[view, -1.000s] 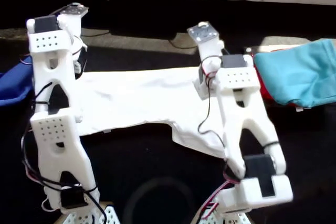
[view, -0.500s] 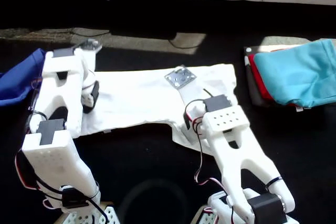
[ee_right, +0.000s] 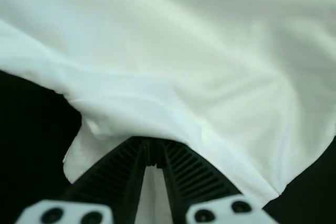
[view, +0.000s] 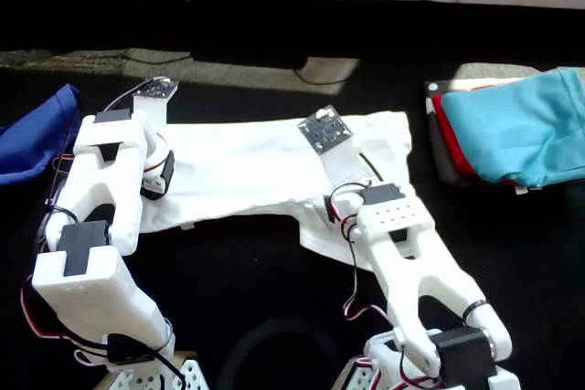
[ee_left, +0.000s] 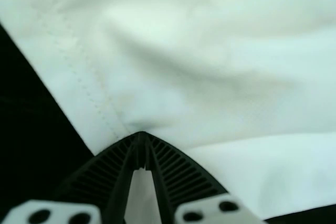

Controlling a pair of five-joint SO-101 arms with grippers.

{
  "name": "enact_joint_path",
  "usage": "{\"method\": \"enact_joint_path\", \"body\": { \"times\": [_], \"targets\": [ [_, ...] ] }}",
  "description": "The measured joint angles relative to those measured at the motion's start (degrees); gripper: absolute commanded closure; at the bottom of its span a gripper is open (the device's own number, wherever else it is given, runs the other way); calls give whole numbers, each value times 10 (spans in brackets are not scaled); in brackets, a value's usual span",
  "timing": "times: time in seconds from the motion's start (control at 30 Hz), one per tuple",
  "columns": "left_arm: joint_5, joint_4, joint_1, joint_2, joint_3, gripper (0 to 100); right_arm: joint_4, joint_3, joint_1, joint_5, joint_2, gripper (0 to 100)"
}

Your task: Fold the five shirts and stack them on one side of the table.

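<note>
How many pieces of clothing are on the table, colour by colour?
white shirt: 1
blue shirt: 1
teal shirt: 1
red shirt: 1
Total: 4 clear to see. A dark layer under the red shirt may be a fifth; I cannot tell.

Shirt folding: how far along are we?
Done: teal shirt over a red shirt, stacked on the right arm's side. Under way: white shirt, left gripper and right gripper shut but empty. To do: finish it, then the blue shirt at the left edge.
</note>
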Motion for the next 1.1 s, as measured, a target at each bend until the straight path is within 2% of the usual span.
{"method": "enact_joint_path", "body": {
  "times": [0.17,0.33,0.4,0.53,0.73,1.0,1.1],
  "targets": [
    [0,0,0,0,1,990,62,-41,9,0,13,986],
    [0,0,0,0,2,990,194,-76,-15,0,-25,868],
    [0,-1,0,0,2,990,215,-76,-34,0,-40,858],
    [0,-1,0,0,2,990,203,-57,-71,-2,-49,858],
    [0,-1,0,0,2,990,117,-14,-76,-4,-40,858],
    [0,-1,0,0,2,990,105,-69,-78,-4,98,858],
    [0,-1,0,0,2,990,105,-99,-78,-4,130,888]
  ]
}}
